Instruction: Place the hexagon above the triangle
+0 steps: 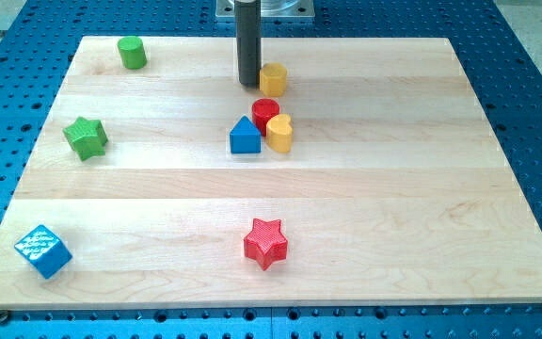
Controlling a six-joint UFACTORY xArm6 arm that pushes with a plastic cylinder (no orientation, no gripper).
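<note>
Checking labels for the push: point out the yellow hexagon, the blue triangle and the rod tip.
yellow hexagon (273,78): camera view, middle of its top face.
blue triangle (245,137): camera view, centre of its front face.
my tip (248,83): camera view, rod's lower end, just left of the hexagon.

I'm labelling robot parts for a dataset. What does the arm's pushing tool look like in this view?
The tool is a straight, smooth, dark grey to black cylindrical rod, ending in my tip. At the view's top it hangs from a light grey metal mount. No cables, markings or sleeves show on it, and the rest of the arm is out of frame.
</note>
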